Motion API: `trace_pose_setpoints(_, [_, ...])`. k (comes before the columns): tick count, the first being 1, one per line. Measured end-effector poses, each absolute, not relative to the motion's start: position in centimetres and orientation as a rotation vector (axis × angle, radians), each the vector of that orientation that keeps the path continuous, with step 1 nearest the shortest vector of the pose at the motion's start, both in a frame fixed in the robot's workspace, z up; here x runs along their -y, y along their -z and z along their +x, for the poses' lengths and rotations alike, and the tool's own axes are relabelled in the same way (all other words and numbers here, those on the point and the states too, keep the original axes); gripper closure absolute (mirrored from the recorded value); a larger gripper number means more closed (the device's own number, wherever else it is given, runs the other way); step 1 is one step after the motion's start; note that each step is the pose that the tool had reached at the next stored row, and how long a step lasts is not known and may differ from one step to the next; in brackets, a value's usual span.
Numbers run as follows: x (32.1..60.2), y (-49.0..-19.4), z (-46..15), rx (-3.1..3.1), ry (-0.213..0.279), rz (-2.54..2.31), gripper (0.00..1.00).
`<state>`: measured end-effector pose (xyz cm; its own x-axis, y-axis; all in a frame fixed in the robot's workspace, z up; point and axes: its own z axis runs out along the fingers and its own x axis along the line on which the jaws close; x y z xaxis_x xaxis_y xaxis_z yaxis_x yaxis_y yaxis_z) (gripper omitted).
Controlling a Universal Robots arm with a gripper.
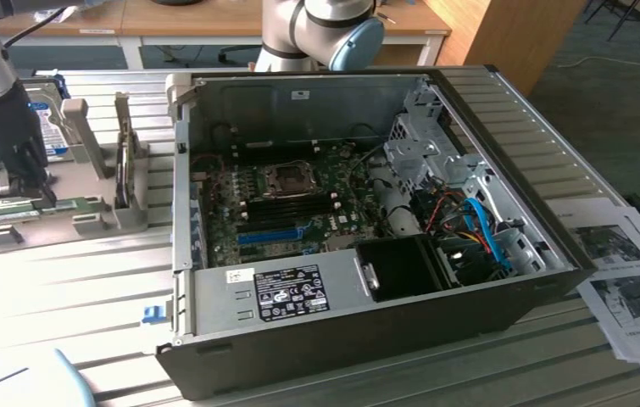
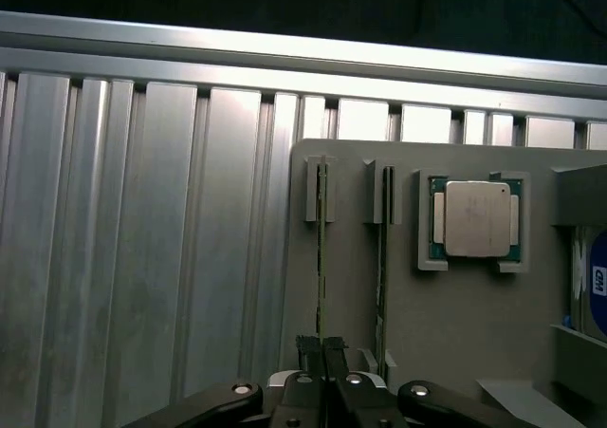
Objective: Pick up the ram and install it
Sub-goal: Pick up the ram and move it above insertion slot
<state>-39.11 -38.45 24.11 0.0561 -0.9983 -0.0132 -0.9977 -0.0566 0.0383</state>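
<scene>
Black two-finger gripper (image 2: 323,350) right up close, fingers pressed together, pinching the top edge of the ram (image 2: 321,248). That's the long, thin green circuit-board stick standing on edge in the flat grey holder (image 2: 446,343). Just beside the hand, a second green stick (image 2: 382,257) stands in its own slot. Further out sits a square silver processor chip (image 2: 473,219), then the ribbed aluminium table (image 2: 142,219). Well away from the hand stands the open black computer case (image 1: 353,339).
</scene>
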Motion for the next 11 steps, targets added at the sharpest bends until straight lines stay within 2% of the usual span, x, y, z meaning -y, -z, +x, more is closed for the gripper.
trace_pose_setpoints(11, [38.4,-25.5,-39.1,2.147,0.055,2.266,0.89])
